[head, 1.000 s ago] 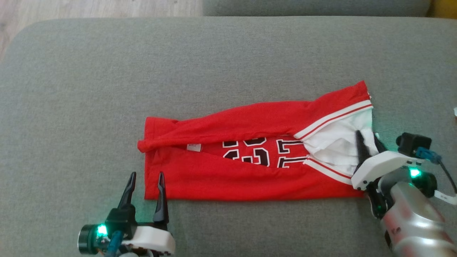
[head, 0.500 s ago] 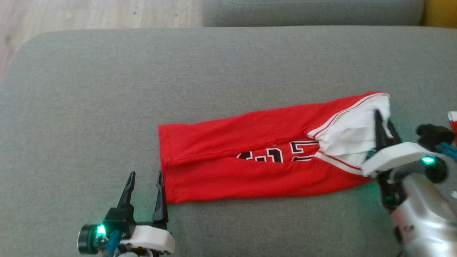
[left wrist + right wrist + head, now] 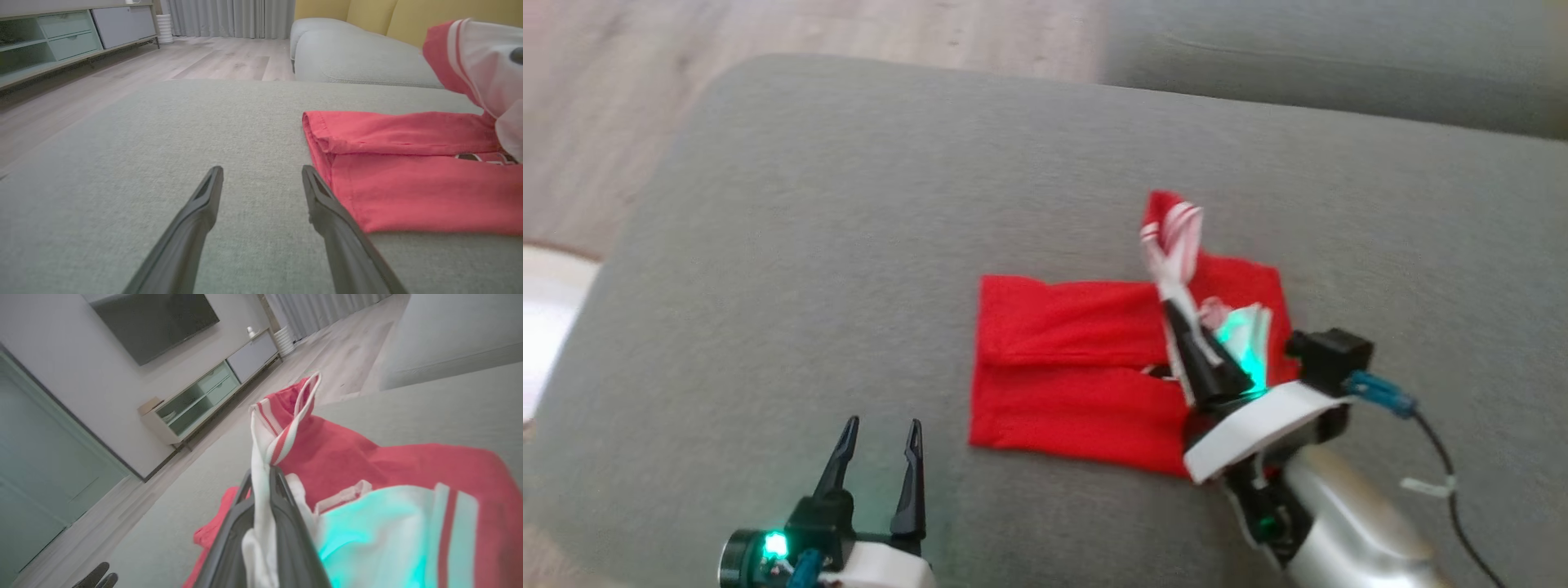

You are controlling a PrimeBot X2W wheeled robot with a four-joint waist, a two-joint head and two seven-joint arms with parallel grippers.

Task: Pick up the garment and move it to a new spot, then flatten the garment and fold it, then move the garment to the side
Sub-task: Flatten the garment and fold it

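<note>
The grey cushion (image 3: 849,204) is bearing the red garment (image 3: 1078,376), which is lying right of centre with its long axis running left to right. The right gripper (image 3: 1172,309) is pinching the striped hem (image 3: 1172,233), holding that end raised above the flat part. The fold is probably heading leftward, toward the left gripper (image 3: 882,425), which is sitting spread just off the garment's near left corner

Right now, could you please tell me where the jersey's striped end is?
In the head view, the striped end is held up right of centre, pinched in the right tool above the red jersey lying on the grey sofa.
</note>
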